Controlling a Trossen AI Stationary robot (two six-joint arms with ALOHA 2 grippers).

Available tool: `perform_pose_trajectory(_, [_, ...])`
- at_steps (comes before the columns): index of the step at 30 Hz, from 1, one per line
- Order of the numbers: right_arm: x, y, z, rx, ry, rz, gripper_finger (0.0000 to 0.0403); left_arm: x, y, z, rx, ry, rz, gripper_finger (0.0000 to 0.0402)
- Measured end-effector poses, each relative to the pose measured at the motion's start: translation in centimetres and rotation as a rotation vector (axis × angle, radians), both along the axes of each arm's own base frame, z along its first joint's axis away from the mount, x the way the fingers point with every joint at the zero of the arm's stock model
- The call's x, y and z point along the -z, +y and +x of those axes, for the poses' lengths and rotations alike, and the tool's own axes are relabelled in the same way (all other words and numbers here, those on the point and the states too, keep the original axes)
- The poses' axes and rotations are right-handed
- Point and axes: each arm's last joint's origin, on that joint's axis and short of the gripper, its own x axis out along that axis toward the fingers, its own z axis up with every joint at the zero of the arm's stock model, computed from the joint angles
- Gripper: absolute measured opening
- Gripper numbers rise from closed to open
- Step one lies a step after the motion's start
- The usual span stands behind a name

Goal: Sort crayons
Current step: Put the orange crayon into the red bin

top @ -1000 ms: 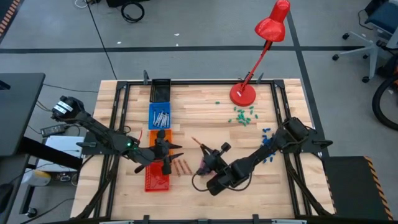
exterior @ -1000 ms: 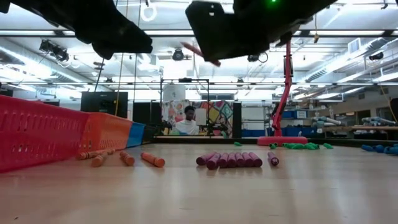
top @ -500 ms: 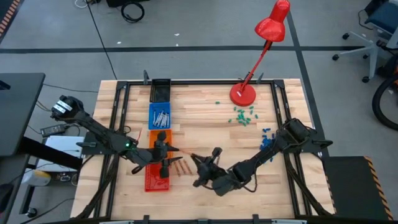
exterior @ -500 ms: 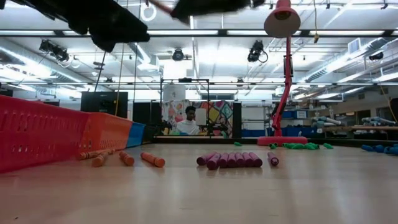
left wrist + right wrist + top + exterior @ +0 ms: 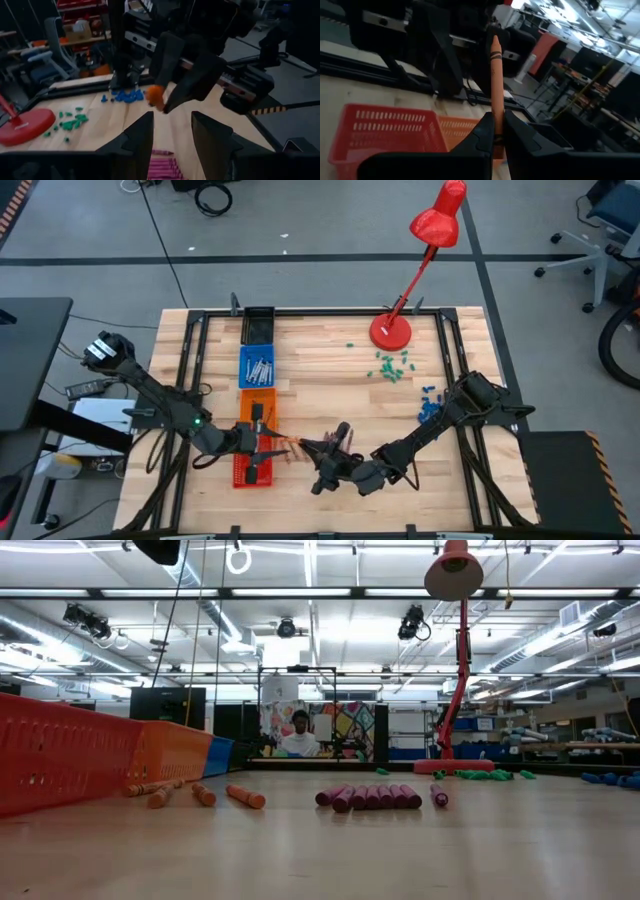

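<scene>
My right gripper (image 5: 318, 448) is shut on an orange crayon (image 5: 495, 65) that sticks out toward my left gripper (image 5: 268, 442), above the near middle of the table. My left gripper (image 5: 172, 132) is open, and the crayon's tip (image 5: 156, 97) stands just ahead of its fingers without touching them. Loose orange crayons (image 5: 245, 797) and a row of magenta crayons (image 5: 370, 797) lie flat on the table. Silver crayons lie in the blue bin (image 5: 257, 367). My right gripper pinches the orange crayon's back end (image 5: 495, 127) between its two fingers. The fingers lie level, pointing toward the table's left, and the crayon runs on along them past their tips. It is lifted clear of the table.
A line of bins runs along the left: black (image 5: 258, 323), blue, orange (image 5: 257, 402) and red (image 5: 252, 470). A red lamp (image 5: 390, 330) stands at the far right, with green bits (image 5: 390, 365) and blue bits (image 5: 428, 405) near it. A person sits far behind the table (image 5: 298, 735).
My right gripper has risen with the orange crayon and gone toward the table's left, tipping up from a downward slant until it lies level and points at my left gripper. My left gripper has risen and gone toward the near edge, meeting it.
</scene>
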Motion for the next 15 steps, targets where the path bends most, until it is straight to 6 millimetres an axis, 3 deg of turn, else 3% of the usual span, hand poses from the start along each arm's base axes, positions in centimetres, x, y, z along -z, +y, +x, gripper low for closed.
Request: perform_pose_trajectory(15, [-0.21,0.26,0.01,-0.059,-0.019,0.016,0.0034,-1.06,-0.23,0.01,0.053,-0.092,-0.026,0.0144])
